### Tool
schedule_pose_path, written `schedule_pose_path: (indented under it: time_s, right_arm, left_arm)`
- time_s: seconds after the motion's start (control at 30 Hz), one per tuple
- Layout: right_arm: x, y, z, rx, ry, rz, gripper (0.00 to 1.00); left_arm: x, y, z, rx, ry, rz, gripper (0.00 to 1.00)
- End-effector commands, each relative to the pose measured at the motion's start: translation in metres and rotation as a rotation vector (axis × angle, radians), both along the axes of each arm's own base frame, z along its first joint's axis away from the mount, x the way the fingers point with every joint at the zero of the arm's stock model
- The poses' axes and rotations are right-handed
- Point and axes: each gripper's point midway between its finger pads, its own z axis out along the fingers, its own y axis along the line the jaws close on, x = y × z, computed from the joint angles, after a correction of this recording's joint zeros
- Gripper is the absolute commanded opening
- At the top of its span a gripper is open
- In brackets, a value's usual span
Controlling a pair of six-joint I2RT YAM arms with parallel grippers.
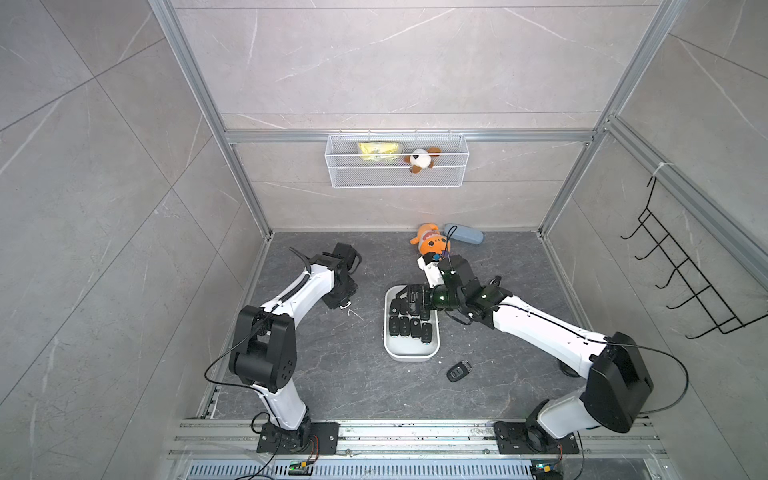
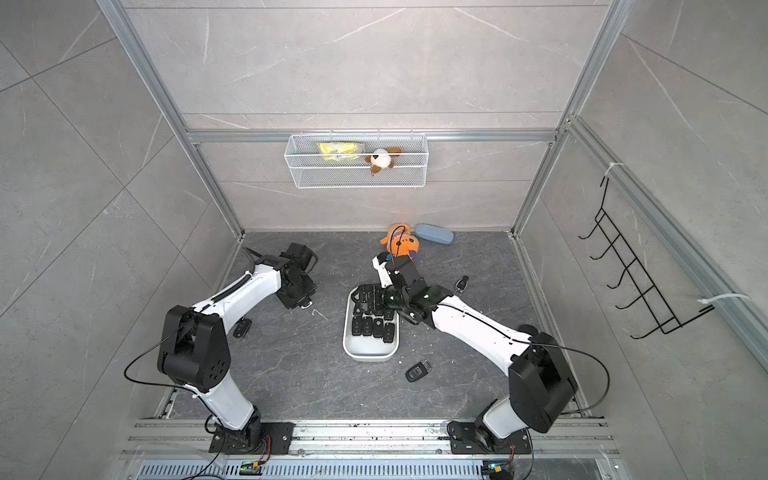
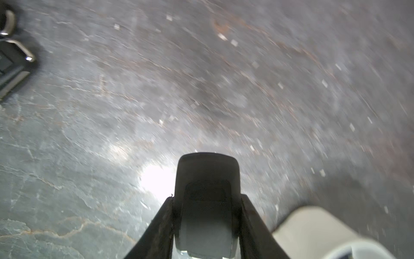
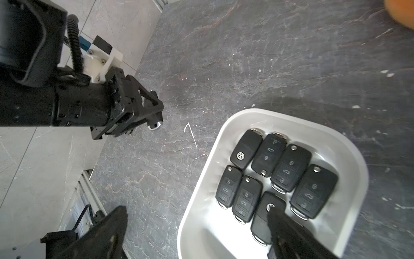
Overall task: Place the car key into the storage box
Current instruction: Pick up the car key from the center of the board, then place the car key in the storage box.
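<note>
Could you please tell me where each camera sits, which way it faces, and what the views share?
Top views: high at the front, looking down on the dark stone-patterned tabletop; left arm and right arm show whole.
Left wrist: behind the left gripper, facing the tabletop; it clamps a black car key.
Right wrist: above the open right gripper, facing the white rounded plastic storage box.
Shared: the box appears in every view; the right wrist view sees the left gripper.

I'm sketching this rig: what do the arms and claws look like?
The left arm and right arm have white shells, boxy black joints and loose black cables; a green light glows on the right arm. The left claw and right claw are matte black, with two tapering fingers.
</note>
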Motion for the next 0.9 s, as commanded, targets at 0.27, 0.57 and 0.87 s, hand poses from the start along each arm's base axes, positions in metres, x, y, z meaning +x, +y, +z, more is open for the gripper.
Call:
schedule_pose_path:
  time_s: [0.27,0.57,0.87]
  right_arm:
    - [-0.03,-0.062,0.005,-0.07,-0.036,-0.147,1.0]
    - [-0.06,-0.088,0.009,-0.073,-0.039,-0.155,1.0]
    - [-0.082,-0.096,0.007,-0.036,-0.024,-0.13,1.0]
  left_arm:
    - [-0.066,-0.094,0.022,-0.025,0.018,-0.394,0.37]
    - [-0.108,-0.154,0.02,-0.057,0.048,-0.593,0.37]
    - [-0.138,-0.182,-0.009,-0.089,0.181,-0.693,0.37]
